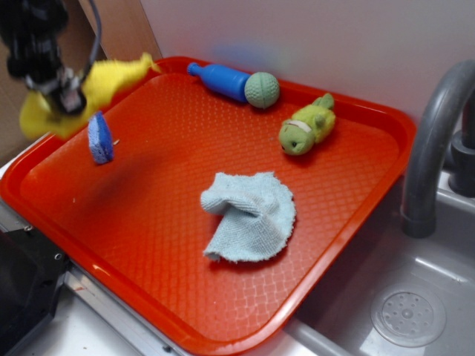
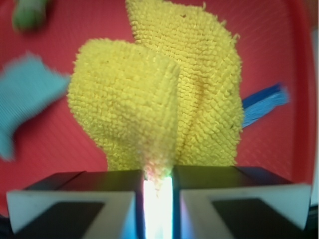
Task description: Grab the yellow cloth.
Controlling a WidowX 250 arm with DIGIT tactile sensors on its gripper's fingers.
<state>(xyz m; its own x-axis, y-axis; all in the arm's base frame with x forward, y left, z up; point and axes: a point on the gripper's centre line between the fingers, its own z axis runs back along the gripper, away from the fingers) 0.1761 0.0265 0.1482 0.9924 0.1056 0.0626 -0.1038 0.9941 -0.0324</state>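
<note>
The yellow cloth (image 1: 111, 78) hangs lifted above the far left corner of the red tray (image 1: 185, 304), its long pointed corner reaching right. My gripper (image 1: 63, 96) is shut on it from above. In the wrist view the yellow cloth (image 2: 164, 94) fills the middle, folded into two lobes, and a fold of it is pinched between my two fingers; my gripper (image 2: 158, 181) has the jaws nearly together.
A pale blue rag (image 1: 251, 215) lies mid-tray. A yellow-green plush toy (image 1: 306, 126), a blue bottle (image 1: 220, 78) and a green ball (image 1: 261, 89) sit at the back. A small blue brush (image 1: 99, 138) stands below the gripper. A sink and faucet (image 1: 438, 141) are at right.
</note>
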